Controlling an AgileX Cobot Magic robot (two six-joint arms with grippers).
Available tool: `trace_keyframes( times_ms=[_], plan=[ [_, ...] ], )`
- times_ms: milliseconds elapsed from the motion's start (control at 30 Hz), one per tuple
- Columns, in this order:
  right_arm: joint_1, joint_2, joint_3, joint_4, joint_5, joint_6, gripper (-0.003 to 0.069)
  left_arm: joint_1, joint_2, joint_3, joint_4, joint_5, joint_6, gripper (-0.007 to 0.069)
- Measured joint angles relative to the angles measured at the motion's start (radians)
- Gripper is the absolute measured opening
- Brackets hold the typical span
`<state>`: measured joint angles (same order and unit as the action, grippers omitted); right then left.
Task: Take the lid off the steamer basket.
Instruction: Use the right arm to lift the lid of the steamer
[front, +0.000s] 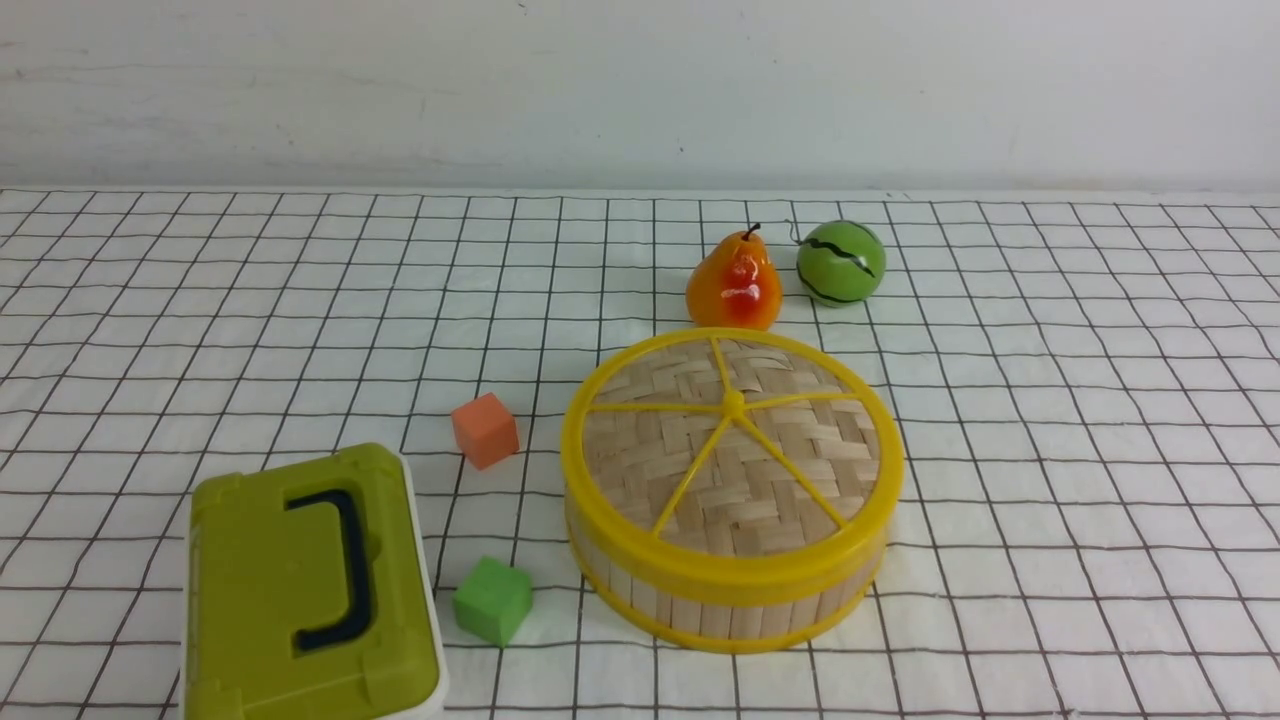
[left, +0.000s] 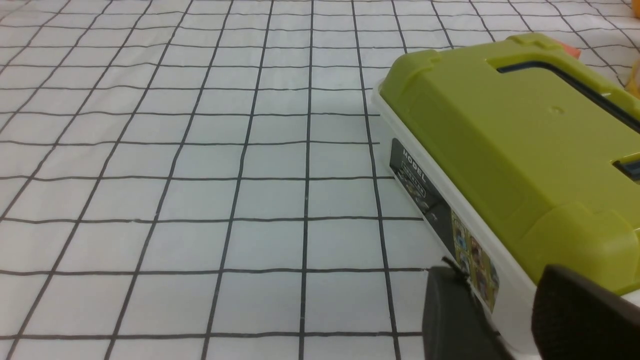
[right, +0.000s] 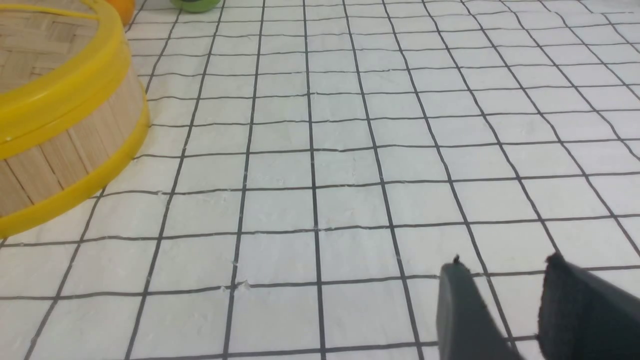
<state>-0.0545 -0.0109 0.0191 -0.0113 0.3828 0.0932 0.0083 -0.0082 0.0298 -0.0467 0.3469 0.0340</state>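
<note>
The lid (front: 733, 440), a woven tan bamboo disc with a yellow rim, yellow spokes and a centre knob, sits closed on the steamer basket (front: 725, 598) in the middle of the table. The basket's slat wall and yellow rims also show in the right wrist view (right: 65, 145), with the lid's rim (right: 60, 92) on top. My right gripper (right: 505, 267) is open and empty over bare cloth, well apart from the basket. My left gripper (left: 492, 277) is open and empty, close beside the olive-green box. Neither gripper shows in the front view.
An olive-green box (front: 310, 590) with a dark handle lies at the front left, also in the left wrist view (left: 525, 150). An orange cube (front: 485, 430) and a green cube (front: 492, 600) lie left of the basket. A pear (front: 735, 282) and a green ball (front: 841, 262) stand behind it.
</note>
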Motion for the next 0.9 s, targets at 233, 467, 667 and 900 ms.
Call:
trace_keyframes(
  times_ms=[233, 467, 667, 900],
  plan=[
    [0.0, 0.0, 0.0, 0.12, 0.0, 0.0, 0.0237, 0.0, 0.0, 0.0, 0.0, 0.0, 0.0, 0.0239],
    [0.0, 0.0, 0.006, 0.673, 0.022, 0.12, 0.0237, 0.0, 0.0, 0.0, 0.0, 0.0, 0.0, 0.0239],
    [0.0, 0.0, 0.008, 0.988, 0.011, 0.136, 0.0237, 0.0, 0.0, 0.0, 0.0, 0.0, 0.0, 0.0239],
    [0.0, 0.0, 0.008, 1.011, 0.006, 0.066, 0.0237, 0.0, 0.0, 0.0, 0.0, 0.0, 0.0, 0.0239]
  ],
)
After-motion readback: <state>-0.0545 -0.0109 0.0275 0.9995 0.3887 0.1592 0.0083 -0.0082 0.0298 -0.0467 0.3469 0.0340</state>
